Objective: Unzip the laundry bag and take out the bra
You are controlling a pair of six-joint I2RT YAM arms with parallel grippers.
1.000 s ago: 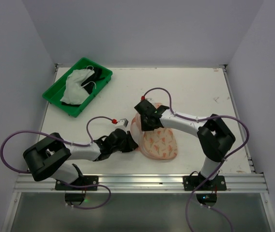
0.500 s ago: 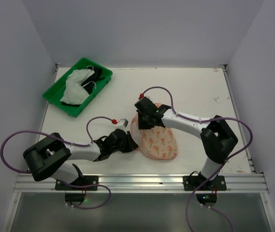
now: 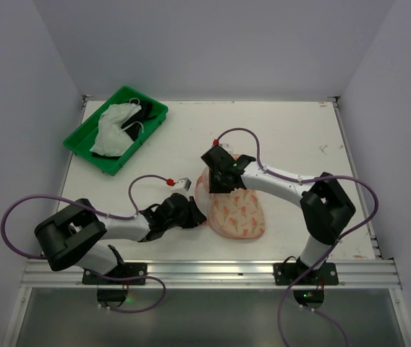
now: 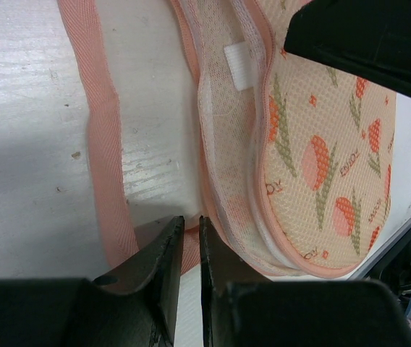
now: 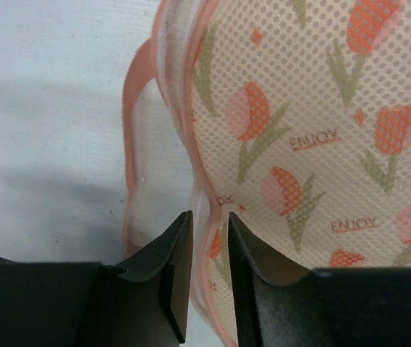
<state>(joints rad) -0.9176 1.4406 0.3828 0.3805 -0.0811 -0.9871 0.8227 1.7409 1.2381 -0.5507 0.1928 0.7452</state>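
**Bag lying under the right gripper, bra over in the tray**

Found the laundry bag (image 3: 240,213) lying flat on the white table (image 3: 299,130), toward the near edge and midway between the arms. Noted its rim parted on the side seen by the left wrist camera, with pale mesh and pink trim exposed. Also noted a loose pink band (image 4: 104,144) curving out onto the table. Located the bra (image 3: 111,130) well apart from the bag, heaped in a green tray (image 3: 82,153) at the far left corner, white cups up and black parts toward the far end.

On the left gripper (image 4: 191,225): fingers drawn nearly together at the bag's pink edge, only a thin slit between. Cannot tell about any cloth pinched there. On the right gripper (image 5: 210,217): fingers slightly parted, over the bag's rim at its far lobe.

In the way, from above: right gripper hiding the far lobe, left gripper hiding the bag's left edge. Black housing (image 4: 365,43) of the other arm blocking the upper right of the left wrist view. Purple cables (image 3: 238,134) looping over both arms.

Read "ENJOY" (image 5: 314,137) repeated among the printed flowers. Spotted a small white tag (image 4: 240,65) sewn inside the rim, with no lettering legible.
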